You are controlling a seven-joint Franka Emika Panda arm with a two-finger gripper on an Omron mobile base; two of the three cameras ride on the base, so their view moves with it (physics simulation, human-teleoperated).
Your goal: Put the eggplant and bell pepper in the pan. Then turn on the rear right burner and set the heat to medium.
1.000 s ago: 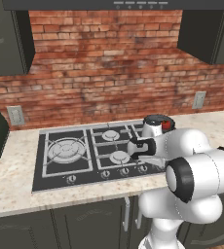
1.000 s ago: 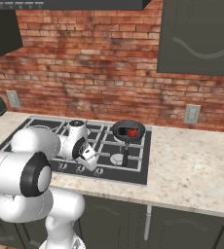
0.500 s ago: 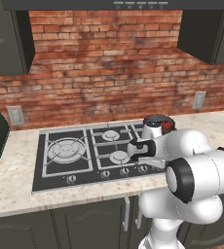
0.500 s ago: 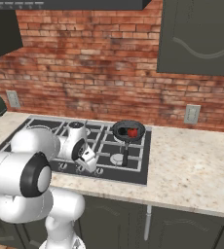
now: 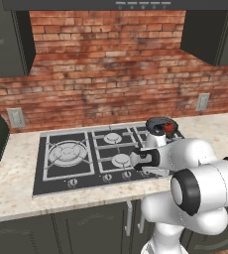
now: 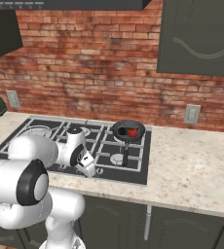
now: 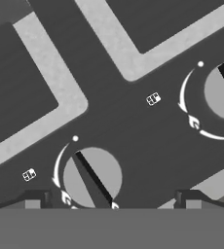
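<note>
In the left base view, the pan (image 5: 160, 125) sits on the stove at the rear right, and the bell pepper (image 5: 169, 127) lies in it. The eggplant I cannot make out there.

In the right base view, the claw (image 6: 90, 168) hangs low over the front row of knobs.

In the hand view, the claw's fingertips (image 7: 36, 199) stand wide apart, released, around a knob (image 7: 92, 177) but not touching it. I judge the loading finished and the burner step under way; whether the heat is at medium, I cannot tell.
</note>
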